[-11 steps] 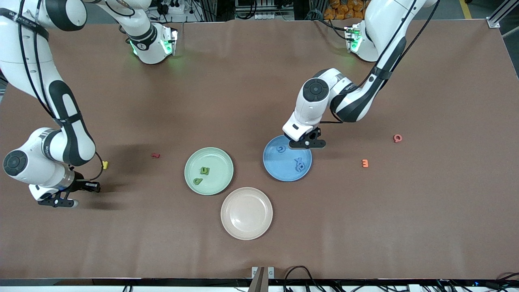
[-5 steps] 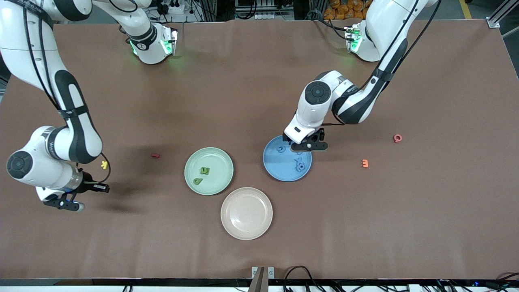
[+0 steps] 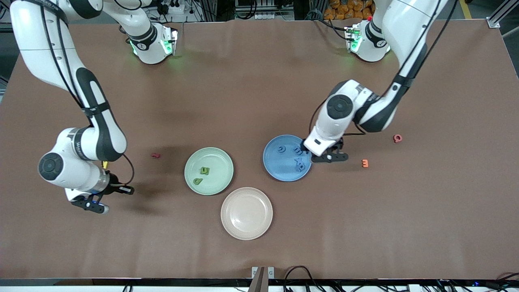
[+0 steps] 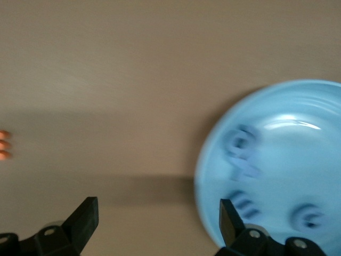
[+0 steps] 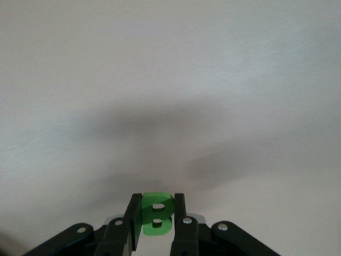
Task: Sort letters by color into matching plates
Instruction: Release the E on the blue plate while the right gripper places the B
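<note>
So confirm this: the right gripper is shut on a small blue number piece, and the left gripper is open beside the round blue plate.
Wrong colour. The right gripper is shut on a small green figure-eight piece, as the right wrist view shows. The rest stands: the left gripper is open beside the round blue plate.

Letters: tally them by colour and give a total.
Green letters: 3, one held in the right tool
Blue letters: 4, two overlapping
Yellow letter: 1
Red letter: 1
Orange letter: 1
Pink letter: 1
Total: 11
</note>
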Controlling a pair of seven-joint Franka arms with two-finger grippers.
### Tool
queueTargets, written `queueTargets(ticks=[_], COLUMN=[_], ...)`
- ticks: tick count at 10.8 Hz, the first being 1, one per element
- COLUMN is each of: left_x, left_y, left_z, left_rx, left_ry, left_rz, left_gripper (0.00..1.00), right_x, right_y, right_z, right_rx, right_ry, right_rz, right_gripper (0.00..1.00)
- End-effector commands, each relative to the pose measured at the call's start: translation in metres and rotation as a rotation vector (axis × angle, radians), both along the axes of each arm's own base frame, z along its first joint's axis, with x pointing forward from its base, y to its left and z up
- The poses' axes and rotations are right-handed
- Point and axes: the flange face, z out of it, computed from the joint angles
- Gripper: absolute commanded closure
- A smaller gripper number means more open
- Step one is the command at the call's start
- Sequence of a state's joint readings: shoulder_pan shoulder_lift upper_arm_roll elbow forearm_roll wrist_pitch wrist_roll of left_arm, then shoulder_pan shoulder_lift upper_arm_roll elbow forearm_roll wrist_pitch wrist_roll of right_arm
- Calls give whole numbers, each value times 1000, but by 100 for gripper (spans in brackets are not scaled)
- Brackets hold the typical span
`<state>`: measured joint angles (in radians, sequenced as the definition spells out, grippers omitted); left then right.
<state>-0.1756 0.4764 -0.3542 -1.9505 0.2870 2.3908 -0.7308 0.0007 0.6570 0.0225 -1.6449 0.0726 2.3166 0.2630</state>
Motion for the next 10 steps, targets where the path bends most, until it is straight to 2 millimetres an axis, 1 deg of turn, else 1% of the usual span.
queueTargets(ticks=[1,2,4,5,7,8,9,10], left_x=[16,17,14,15,10,8,5,1], left_y=[44,49,61,77,99,104,115,120], left_z=[6,4,-1,-3,7,16,23,30], left_rx=[20,21,25,32,60,73,93,103], left_ry=[37,44,61,71,95,105,126,142], left_rz=[-30,-23,-18,-17,-42,-61,-65,-84], left_gripper=[0,0,0,0,0,0,0,0], right_x=[-7,-11,-18,-22,-36,-42,-47,-52], right_y=[66,91,135,157,202,220,235,248], right_z=[16,16,24,26,23,21,20,21], right_rx=[22,20,20,27,32,31,29,28], right_ry=[7,30,62,70,83,88,90,92], right_rz=[-41,-41,-48,-51,-47,-48,-49,-59], right_gripper=[86,86,86,86,86,86,86,85])
